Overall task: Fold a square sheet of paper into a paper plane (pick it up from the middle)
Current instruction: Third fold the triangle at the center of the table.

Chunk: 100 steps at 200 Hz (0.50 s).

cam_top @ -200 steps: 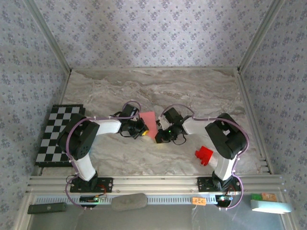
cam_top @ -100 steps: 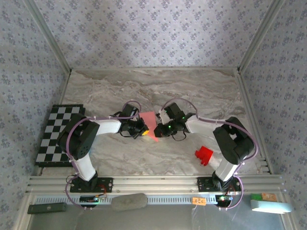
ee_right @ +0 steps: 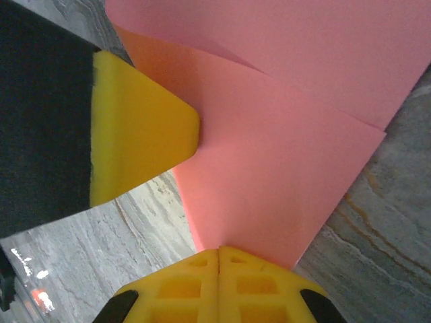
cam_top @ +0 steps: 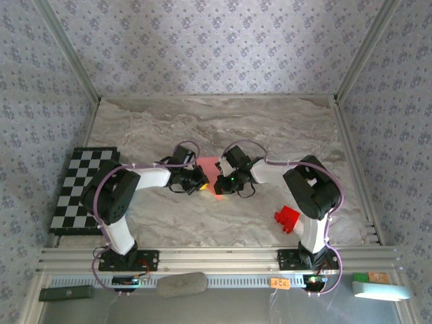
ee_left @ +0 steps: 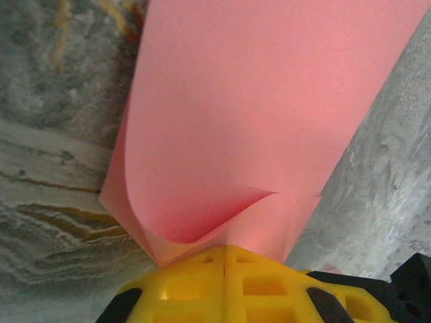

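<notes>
Left hand (cam_top: 200, 181), right hand (cam_top: 219, 185) clenched on square sheet of paper (cam_top: 210, 167); red block (cam_top: 287, 219), chequered board (cam_top: 77, 189) apart.

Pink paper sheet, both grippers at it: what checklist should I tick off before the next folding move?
1. Left gripper shut on the thin salmon-pink paper sheet: ok, the paper's edge is pinched in closed jaws.
2. Right gripper shut on the same sheet: ok, a corner runs into its closed jaws.
3. Fold lying flat: not ok, the upper layer bows up in a curl in the left wrist view.
4. Edges lined up: cannot tell.
5. Small chunky red block apart from the sheet: ok, it sits off to the right.
</notes>
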### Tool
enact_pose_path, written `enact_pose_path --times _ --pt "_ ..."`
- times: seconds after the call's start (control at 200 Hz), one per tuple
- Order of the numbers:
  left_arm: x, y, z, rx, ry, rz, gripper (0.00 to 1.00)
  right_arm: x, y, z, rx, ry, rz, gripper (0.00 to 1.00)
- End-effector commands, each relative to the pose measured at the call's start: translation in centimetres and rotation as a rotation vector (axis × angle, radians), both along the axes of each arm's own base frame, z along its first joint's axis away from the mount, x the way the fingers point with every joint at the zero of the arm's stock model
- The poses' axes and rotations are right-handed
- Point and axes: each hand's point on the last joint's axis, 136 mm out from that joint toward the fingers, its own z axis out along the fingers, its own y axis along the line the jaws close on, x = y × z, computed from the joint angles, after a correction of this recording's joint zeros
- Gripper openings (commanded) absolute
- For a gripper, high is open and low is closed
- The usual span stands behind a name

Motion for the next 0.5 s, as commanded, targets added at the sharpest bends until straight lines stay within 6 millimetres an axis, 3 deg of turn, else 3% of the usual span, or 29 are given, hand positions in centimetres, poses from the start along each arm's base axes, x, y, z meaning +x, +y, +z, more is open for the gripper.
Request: enact_pose_path --times 0.0,0.185,0.495 --pt "1.0 0.2 1.6 0.030 -0.089 -0.052 0.07 -1.3 -2.6 -3.0 -0.172 0.039 0.012 0.05" --pt "1.4 0.0 2.3 0.035 -0.171 -0.129 0.11 -1.5 -3.4 -3.7 -0.227 0.047 0.016 0.04" --pt "1.3 1.2 -0.4 0.080 -0.176 -0.146 0.09 -1.6 -4.0 -4.4 -0.271 0.060 0.014 0.04"
